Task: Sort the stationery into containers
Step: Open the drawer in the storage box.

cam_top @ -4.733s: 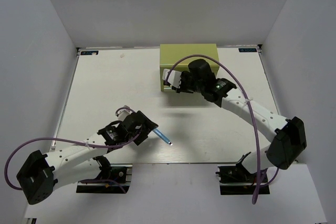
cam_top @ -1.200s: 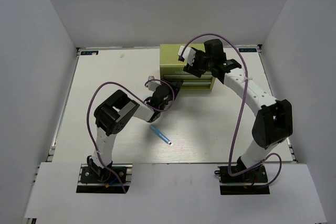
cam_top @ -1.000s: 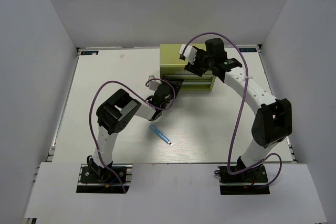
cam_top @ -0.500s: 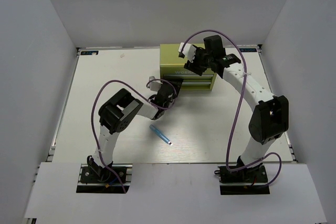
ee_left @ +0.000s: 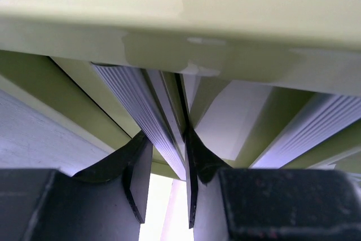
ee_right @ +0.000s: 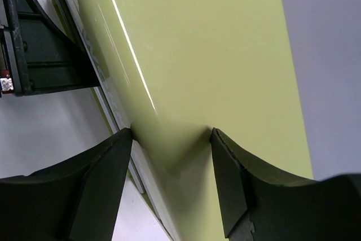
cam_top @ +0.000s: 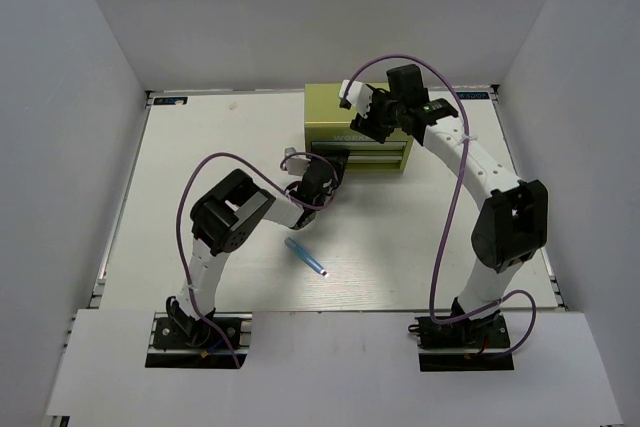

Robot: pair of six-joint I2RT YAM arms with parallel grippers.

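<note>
At the table's (cam_top: pixel 200 167) 12 o'clock edge stands the lime-green chest (cam_top: pixel 322 112), the right gripper (ee_right: pixel 171 132) spread wide with its fingertips against the lid. Below, the left gripper (ee_left: pixel 166 142) pinches narrowly on a ribbed drawer handle (ee_left: pixel 134 104). A blue marker pen (cam_top: pixel 306 257) lies at the chest's 6 o'clock, well apart.

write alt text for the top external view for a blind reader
A lime-green chest sits at the far edge of a white table; the right gripper rests on its top and the left gripper is at a drawer handle low on its front. A blue pen lies on the table nearer the arms.
</note>
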